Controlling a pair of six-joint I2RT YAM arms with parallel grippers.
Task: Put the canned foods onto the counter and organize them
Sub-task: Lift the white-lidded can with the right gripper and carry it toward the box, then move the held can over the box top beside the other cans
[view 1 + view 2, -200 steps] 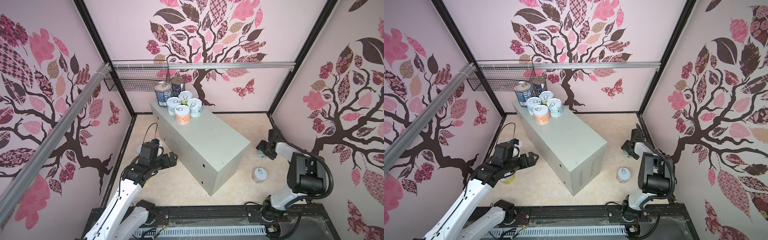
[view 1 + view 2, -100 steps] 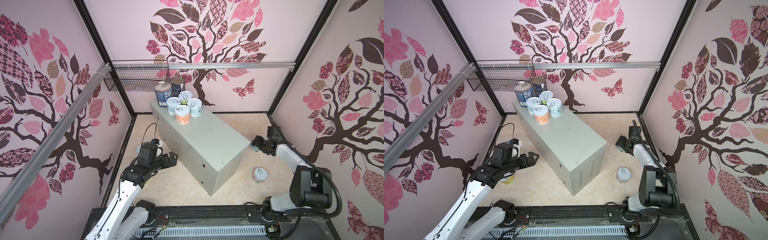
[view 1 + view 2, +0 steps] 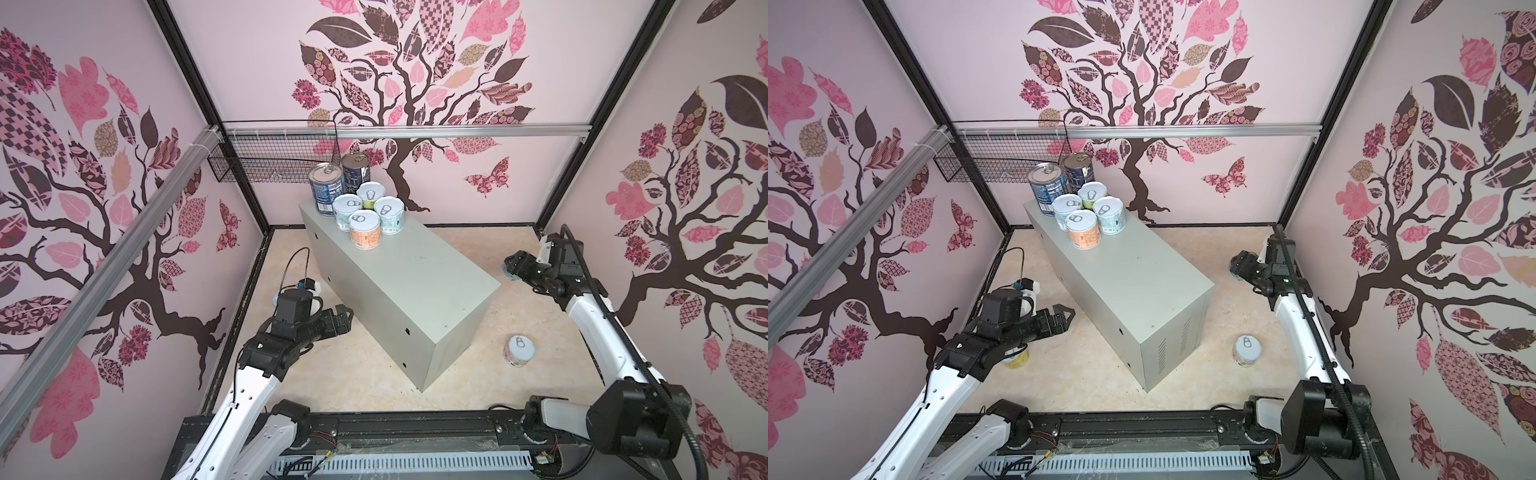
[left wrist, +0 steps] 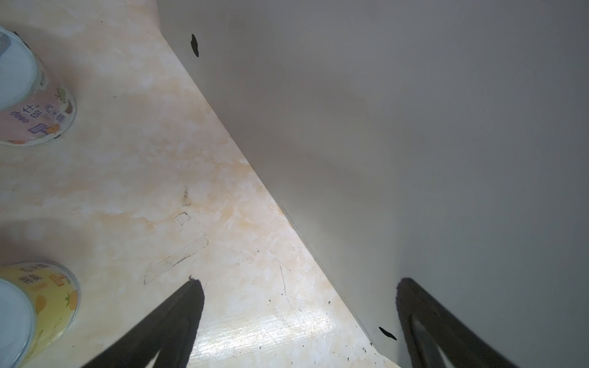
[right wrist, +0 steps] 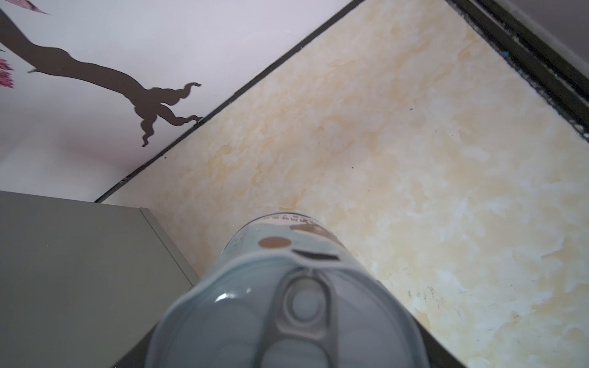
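Note:
The counter (image 3: pixel 415 274) is a long grey-green box in both top views. At its far end stand two tall dark-blue cans (image 3: pixel 326 193) and several short white-lidded cans (image 3: pixel 365 228). Off the counter's right corner, my right gripper (image 3: pixel 513 268) is shut on a pale-blue can (image 5: pixel 287 302), held above the floor; that can hides its fingers in the right wrist view. My left gripper (image 3: pixel 343 318) hangs open and empty beside the counter's left wall (image 4: pixel 414 127). A pink can (image 4: pixel 35 105) and a yellow can (image 4: pixel 41 306) stand on the floor near it. Another short can (image 3: pixel 518 351) stands on the floor at the right.
A black wire basket (image 3: pixel 270 162) hangs on the back-left wall rail above the counter's far end. Patterned walls close in the floor (image 3: pixel 374 374) on three sides. The arms' black base rail (image 3: pixel 415 428) runs along the front edge.
My right arm has stretched out from the right wall, carrying the pale-blue can away from me toward the counter's right corner. The left arm has hardly moved.

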